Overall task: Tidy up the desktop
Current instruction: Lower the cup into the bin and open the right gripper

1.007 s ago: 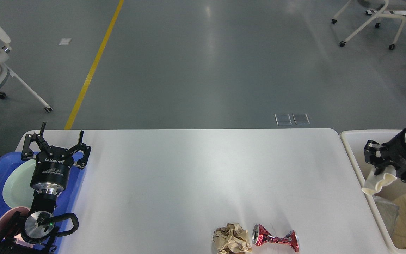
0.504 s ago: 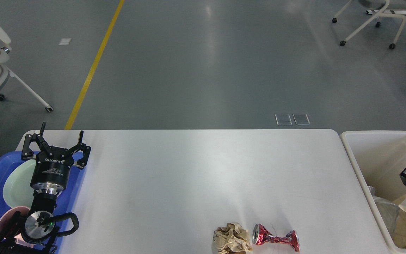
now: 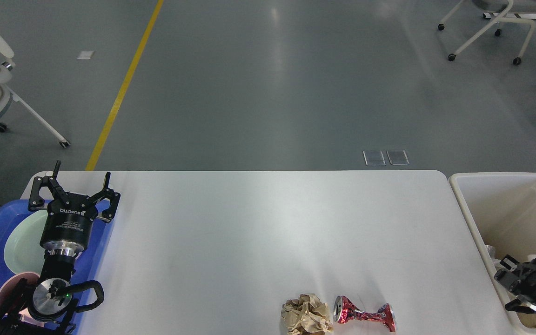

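White counter (image 3: pixel 249 232) fills my view. A crushed red can (image 3: pixel 363 315) lies lengthwise left-to-right near its front edge, beside crumpled paper (image 3: pixel 306 314). My right end effector (image 3: pixel 512 284), grip unreadable, sits nearer, over the bin (image 3: pixel 463 195); my left end effector (image 3: pixel 73 193) is spread.

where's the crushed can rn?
Head view: the crushed red can lies on its side near the desktop's front edge, right of centre, just right of the crumpled brown paper ball.
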### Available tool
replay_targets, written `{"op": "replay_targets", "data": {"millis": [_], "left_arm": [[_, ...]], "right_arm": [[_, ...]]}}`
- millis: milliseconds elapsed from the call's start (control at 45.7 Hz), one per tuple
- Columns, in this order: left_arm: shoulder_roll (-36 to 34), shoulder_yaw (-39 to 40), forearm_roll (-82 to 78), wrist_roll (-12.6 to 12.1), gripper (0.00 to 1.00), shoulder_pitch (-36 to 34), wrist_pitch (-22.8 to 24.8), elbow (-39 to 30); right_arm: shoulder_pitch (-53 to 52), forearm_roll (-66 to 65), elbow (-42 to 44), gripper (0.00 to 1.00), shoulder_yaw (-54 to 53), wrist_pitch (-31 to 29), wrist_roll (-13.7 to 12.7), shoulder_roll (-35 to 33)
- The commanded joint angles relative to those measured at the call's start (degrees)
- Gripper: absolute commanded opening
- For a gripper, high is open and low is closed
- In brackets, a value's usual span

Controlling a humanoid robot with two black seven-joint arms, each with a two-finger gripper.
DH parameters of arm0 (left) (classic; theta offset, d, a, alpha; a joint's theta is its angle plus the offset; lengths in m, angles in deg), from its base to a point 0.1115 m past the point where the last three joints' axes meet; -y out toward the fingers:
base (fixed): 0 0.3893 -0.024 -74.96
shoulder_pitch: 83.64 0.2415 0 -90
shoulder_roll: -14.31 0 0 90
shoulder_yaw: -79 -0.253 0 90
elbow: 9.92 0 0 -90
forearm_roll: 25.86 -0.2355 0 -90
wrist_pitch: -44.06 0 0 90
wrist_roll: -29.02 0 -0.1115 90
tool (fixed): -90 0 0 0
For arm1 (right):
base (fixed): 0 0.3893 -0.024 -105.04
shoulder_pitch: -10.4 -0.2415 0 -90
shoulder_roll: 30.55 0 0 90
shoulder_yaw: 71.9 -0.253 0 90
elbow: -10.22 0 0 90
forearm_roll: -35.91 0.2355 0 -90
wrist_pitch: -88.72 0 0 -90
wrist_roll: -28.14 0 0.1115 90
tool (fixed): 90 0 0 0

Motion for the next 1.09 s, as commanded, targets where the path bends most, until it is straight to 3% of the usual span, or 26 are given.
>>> {"op": "replay_targets", "data": {"millis": [0,263,285,438,482,1073], "left_arm": [[0.00,0.00,0.00,0.00,0.96,0.00,0.00,0.05],[0.00,0.00,0.00,0.00,0.96,0.00,0.00,0.05],[0.00,0.00,0.00,0.00,0.96,0.00,0.00,-0.03],[0.00,0.00,0.00,0.00,0.96,0.00,0.00,0.05],[0.00,0.00,0.00,0.00,0.96,0.00,0.00,-0.03],[0.00,0.00,0.00,0.00,0.96,0.00,0.00,0.06]], "right_arm": [[1.28,0.10,1.18,0.00,-0.04,1.37,0.00,1.52],[1.28,0.01,1.18,0.00,0.14,1.55,-0.09,2.04],[1.28,0.01,1.18,0.08,0.14,1.89,-0.09,2.04],[1.28,-0.69,0.92,0.87,0.49,7.16,-0.09,2.04],[1.37,-0.69,0.92,1.00,0.40,8.14,-0.09,1.87],[1.19,-0.87,0.31,1.00,0.40,7.96,-0.09,1.08]]}}
